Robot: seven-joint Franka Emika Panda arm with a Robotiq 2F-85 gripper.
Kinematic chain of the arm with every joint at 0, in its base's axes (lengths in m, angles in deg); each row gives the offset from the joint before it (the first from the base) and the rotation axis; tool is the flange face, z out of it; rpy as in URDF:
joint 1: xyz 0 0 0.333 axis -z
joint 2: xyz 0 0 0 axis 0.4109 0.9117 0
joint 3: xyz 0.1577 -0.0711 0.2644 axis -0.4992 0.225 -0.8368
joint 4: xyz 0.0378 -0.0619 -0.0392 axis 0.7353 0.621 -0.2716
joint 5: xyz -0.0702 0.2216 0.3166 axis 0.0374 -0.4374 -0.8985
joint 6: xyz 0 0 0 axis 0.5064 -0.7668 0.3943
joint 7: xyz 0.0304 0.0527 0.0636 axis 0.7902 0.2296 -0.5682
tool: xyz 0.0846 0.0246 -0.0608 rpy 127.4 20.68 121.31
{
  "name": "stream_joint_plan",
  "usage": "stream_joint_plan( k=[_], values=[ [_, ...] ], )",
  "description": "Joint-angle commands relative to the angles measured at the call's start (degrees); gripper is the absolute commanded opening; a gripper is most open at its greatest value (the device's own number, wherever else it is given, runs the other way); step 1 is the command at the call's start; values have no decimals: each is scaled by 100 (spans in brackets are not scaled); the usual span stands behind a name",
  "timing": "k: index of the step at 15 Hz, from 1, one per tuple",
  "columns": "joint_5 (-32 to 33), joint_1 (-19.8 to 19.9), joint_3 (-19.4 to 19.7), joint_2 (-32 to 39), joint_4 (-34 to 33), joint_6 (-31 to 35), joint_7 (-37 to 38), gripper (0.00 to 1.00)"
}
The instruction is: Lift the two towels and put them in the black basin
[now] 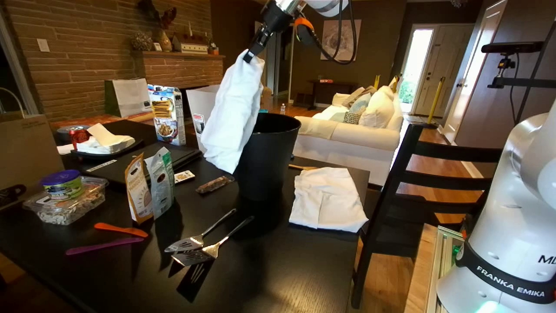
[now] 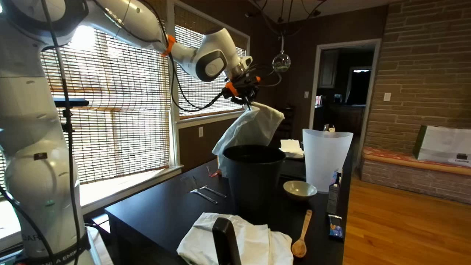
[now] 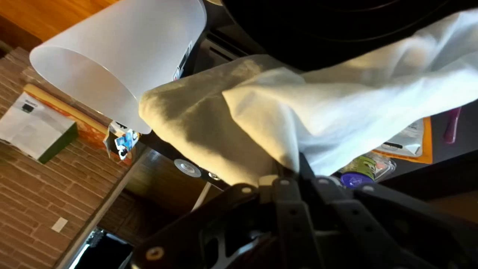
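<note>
Since it likely has to clear the black basin (image 1: 270, 163), I've got one towel (image 1: 236, 113) up high, top pinched in my gripper (image 1: 249, 56), hanging alongside; the other towel (image 1: 328, 200) lies on the table (image 1: 299, 274).

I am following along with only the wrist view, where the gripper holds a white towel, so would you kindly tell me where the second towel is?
Observer: The second towel lies on the table beside the black basin, as both exterior views show.
Operator: Thank you; the held towel runs out of my picture, so where does its lower end hang?
Observer: Both exterior views show that end hanging outside the basin, below the level of its rim.
Operator: And is anything lying next to the second towel?
Observer: Yes, in an exterior view a wooden spoon lies close beside it, though I cannot tell whether the two touch.
</note>
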Motion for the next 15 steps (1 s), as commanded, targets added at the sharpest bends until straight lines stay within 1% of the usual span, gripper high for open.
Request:
stream_joint_plan(
  k=[1, 2, 3, 5, 11, 13, 14, 15],
  values=[
    [563, 138, 4, -30, 28, -197, 355, 1],
    [600, 128, 4, -36, 72, -275, 342, 12],
    [624, 126, 1, -47, 100, -348, 346, 32],
    [656, 128, 2, -33, 53, -463, 349, 44],
    [758, 172, 32, -10, -160, -518, 371, 87],
    [846, 206, 49, -29, -230, -680, 431, 99],
    [986, 253, 51, -57, -298, -975, 560, 100],
    [1298, 336, 43, -106, -372, -1377, 760, 100]
  ],
)
